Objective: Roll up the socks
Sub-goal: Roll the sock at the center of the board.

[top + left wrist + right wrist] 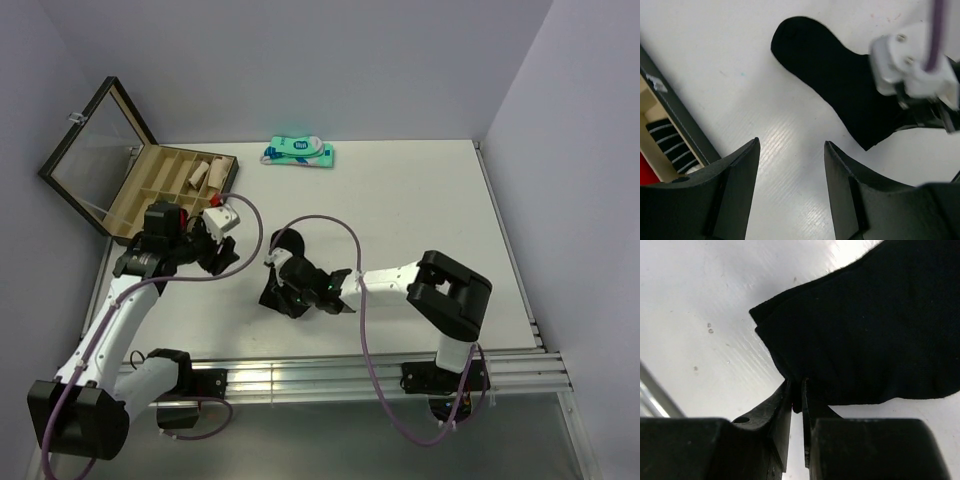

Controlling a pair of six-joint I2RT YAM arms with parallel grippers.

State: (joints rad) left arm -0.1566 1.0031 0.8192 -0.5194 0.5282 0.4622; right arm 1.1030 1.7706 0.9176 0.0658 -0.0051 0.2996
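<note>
Right wrist: right tool (797, 386) pinched on flat black sock (865, 330) edge; left tool (791, 146) wide, empty.

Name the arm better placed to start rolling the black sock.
Right. The right gripper is pinched on an edge of the black sock, jaws nearly together. The left gripper hangs open over bare table beside the sock, holding nothing.

My top camera looked down from high behind me over the whole table (420, 200); both wrist cameras peered close over the black sock (830, 80), which all three shared.
</note>
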